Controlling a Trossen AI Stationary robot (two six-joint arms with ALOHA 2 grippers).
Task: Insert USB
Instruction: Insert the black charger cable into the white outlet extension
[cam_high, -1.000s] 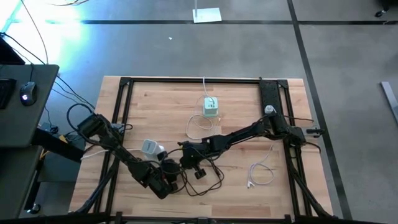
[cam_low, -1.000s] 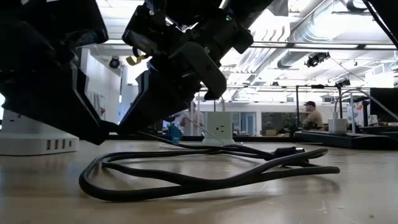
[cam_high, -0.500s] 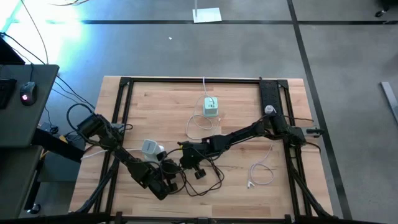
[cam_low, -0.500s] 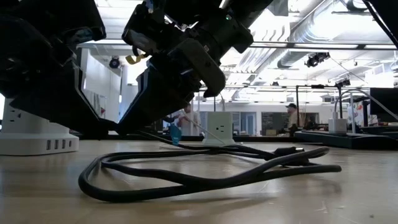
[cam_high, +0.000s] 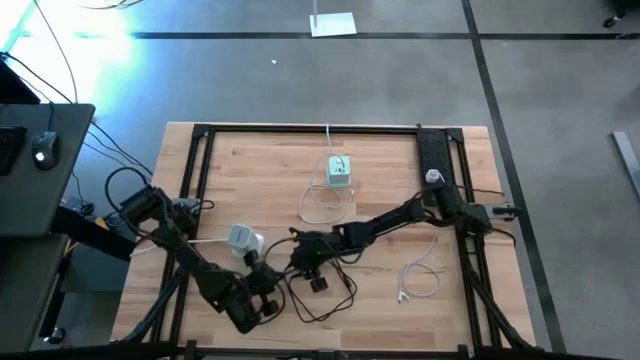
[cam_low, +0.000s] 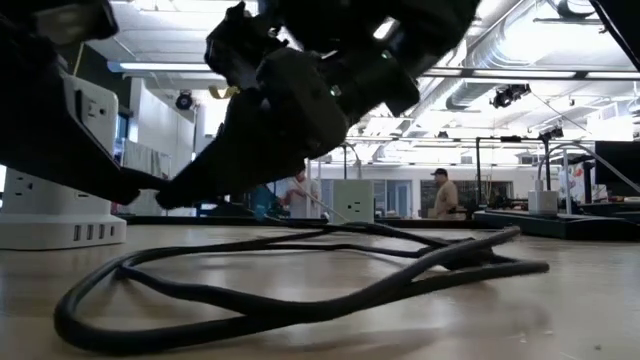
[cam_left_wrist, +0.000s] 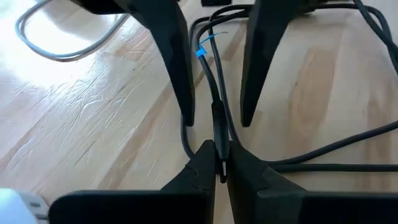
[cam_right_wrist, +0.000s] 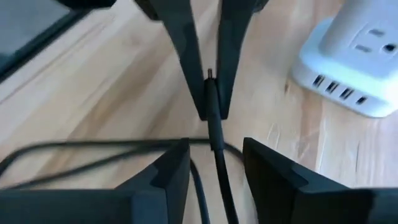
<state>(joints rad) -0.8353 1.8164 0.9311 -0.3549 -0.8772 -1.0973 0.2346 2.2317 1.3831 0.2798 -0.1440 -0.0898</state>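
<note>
**A:** Which gripper has the cable now?

**B:** The left gripper. Its fingers are pinched tight on the black cable, just behind the plug end. The right gripper sits right opposite it with its fingers spread apart, and the cable runs loose through the gap between them, so it holds nothing.

**A:** And where on the counter is this?

**B:** Near the front edge of the counter, left of its middle. From above, the left gripper is nearest the front edge and the right gripper is just behind it, towards the middle.

**A:** Where does the plug have to go?

**B:** Into the white power block, I judge. It lies close by, just beyond the left gripper towards the back and slightly to the left. The right wrist view shows a row of ports along its lower side.

**A:** How does the cable lie?

**B:** Its held stretch runs straight between the two grippers, not aimed at the ports. The left arm is nearer and would need to turn the plug towards them. A second white block sits well apart, near the back edge.
</note>
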